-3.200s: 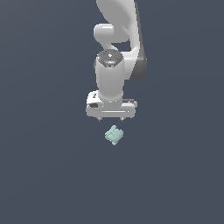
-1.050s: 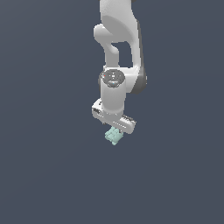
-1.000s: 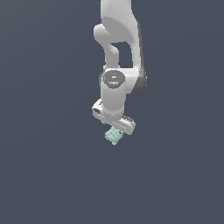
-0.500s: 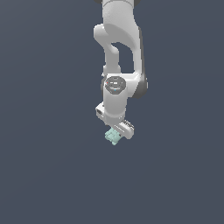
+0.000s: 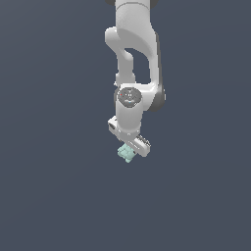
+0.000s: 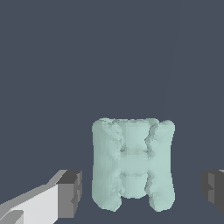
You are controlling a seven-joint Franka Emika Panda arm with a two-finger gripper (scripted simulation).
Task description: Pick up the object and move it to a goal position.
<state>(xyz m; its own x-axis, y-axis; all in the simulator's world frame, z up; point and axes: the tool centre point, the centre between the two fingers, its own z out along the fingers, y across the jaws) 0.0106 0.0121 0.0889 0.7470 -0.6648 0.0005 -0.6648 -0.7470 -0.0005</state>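
The object (image 5: 126, 153) is a small pale mint-green lumpy block lying on the dark floor, partly covered by the white hand in the exterior view. In the wrist view the object (image 6: 133, 163) stands between the two dark fingertips, with a small gap to one pad (image 6: 71, 192) and a wider gap to the other. My gripper (image 6: 142, 191) is open around it and touches it on neither side. In the exterior view the gripper (image 5: 129, 148) is low over the block, with the hand turned at a slant.
The plain dark grey floor (image 5: 59, 196) spreads all round the block. The white arm (image 5: 132, 44) rises straight up behind the hand. Nothing else shows.
The hand has turned about its axis and come down from above the block, so its fingers now straddle it. The block has not moved.
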